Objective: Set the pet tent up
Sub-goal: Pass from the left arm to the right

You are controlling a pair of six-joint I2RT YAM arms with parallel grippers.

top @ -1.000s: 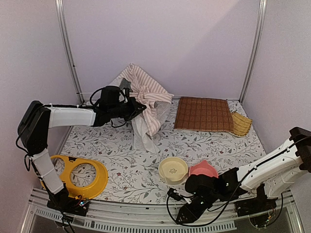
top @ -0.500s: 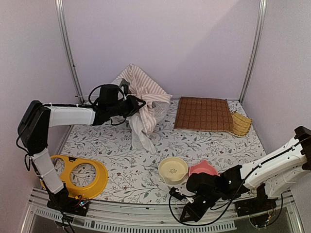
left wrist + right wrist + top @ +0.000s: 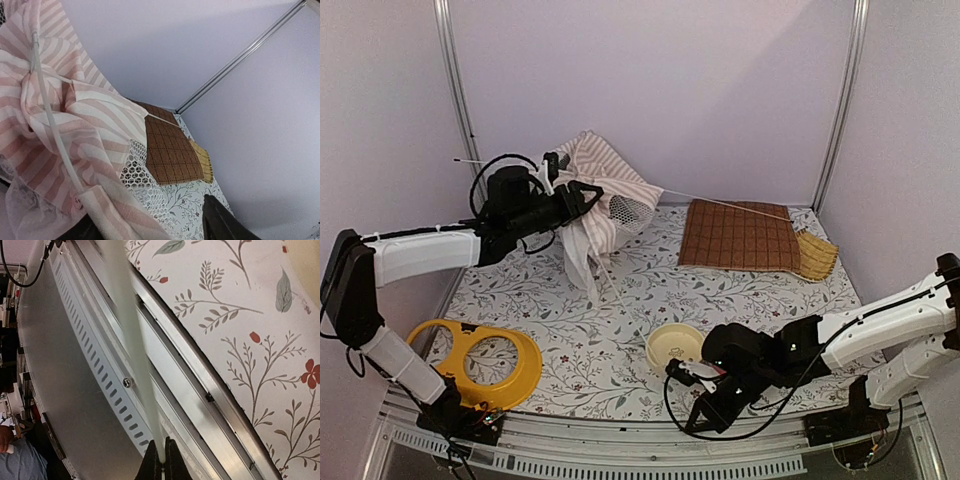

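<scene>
PET TENT UNPITCHED: We find the pet tent (image 3: pixel 610 190) collapsed, a striped bundle bunched between the spread fingers (image 3: pixel 217 222) of the left gripper (image 3: pixel 588 190). Nothing stands upright yet, so we judge most of the work lies ahead. The right gripper (image 3: pixel 705 418), its fingers pinched on one thin pale pole (image 3: pixel 131 335), hangs over the front rail (image 3: pixel 580 440). We count one tent, one cream bowl (image 3: pixel 672 345) just beyond the right fingers, one yellow two-hole stand (image 3: pixel 510 362) and one brown mat (image 3: pixel 735 235) well beyond both.
</scene>
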